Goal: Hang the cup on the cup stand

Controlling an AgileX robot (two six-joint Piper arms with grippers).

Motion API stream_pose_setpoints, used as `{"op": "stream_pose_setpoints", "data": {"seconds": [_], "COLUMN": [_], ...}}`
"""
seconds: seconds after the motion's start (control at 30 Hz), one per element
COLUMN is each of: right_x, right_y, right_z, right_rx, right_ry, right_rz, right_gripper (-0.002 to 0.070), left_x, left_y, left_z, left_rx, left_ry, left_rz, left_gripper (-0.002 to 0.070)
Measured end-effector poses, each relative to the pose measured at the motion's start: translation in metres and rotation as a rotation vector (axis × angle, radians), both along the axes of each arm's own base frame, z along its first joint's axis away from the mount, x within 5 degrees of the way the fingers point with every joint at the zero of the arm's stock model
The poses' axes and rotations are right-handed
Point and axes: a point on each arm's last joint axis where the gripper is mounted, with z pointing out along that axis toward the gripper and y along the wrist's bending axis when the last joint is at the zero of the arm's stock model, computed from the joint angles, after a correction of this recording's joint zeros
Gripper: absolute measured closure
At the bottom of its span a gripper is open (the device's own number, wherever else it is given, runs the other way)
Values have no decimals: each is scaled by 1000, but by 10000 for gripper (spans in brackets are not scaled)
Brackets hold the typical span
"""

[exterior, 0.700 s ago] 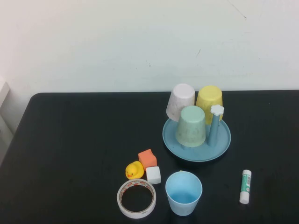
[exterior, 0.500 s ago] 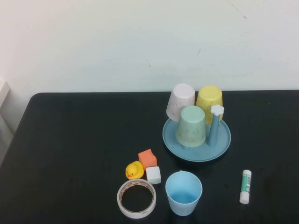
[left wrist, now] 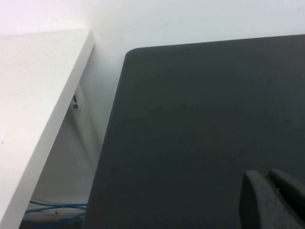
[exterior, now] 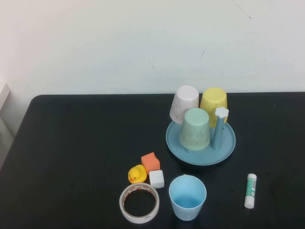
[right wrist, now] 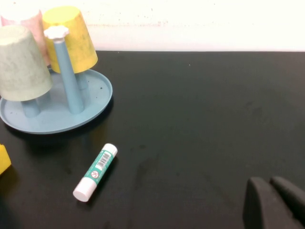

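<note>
Nothing shifted since earlier high views; task not begun.

Light blue tapered plastic cup (exterior: 187, 197) upright, mouth up, near front edge of black table (exterior: 76, 143), beside white tape ring (exterior: 138, 202). Round blue cup stand (exterior: 200, 152) behind, white-flower-tipped peg (exterior: 220, 126) free, mint, pink, yellow cups on others.

Left tool (left wrist: 274, 200) parked over bare table corner; right tool (right wrist: 274, 202) near glue stick (right wrist: 95, 172). Both seemingly together, edges only visible.
</note>
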Motion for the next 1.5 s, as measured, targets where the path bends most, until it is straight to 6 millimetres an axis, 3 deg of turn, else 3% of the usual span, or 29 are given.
{"op": "stream_pose_setpoints", "data": {"seconds": [0.33, 0.43, 0.57, 0.63, 0.77, 0.93, 1.1, 1.23, 1.37, 1.5], "right_x": [0, 0, 0, -1, -2, -1, -1, -2, -2, -2], "right_y": [0, 4, 13, 18, 25, 25, 25, 26, 26, 27], "right_z": [0, 0, 1, 3, 7, 9, 9, 8, 8, 7], "right_rx": [10, 123, 483, 680, 924, 919, 786, 729, 721, 715], "right_ry": [1, 2, 23, 44, 64, 49, 26, 19, 20, 31], "right_rz": [0, 0, -6, -5, 8, 21, 63, 85, 90, 97], "right_gripper": [678, 678, 678, 678, 678, 678, 678, 678, 678, 678], "left_x": [0, 0, 0, 0, 1, 2, 2, -4, 4, 26], "left_y": [0, -4, -15, -17, -15, -11, -13, -21, -30, -31], "left_z": [0, 2, 9, 12, 18, 23, 25, 58, 88, 114], "left_rx": [-14, -224, -829, -1012, -1133, -1176, -991, -685, -348, -86], "left_ry": [0, -11, 2, -2, -52, -120, -134, -129, 89, 328], "left_rz": [0, 9, 26, 29, 44, 65, 17, -123, -237, -337], "left_gripper": [677, 677, 677, 676, 677, 677, 676, 676, 676, 676]}}
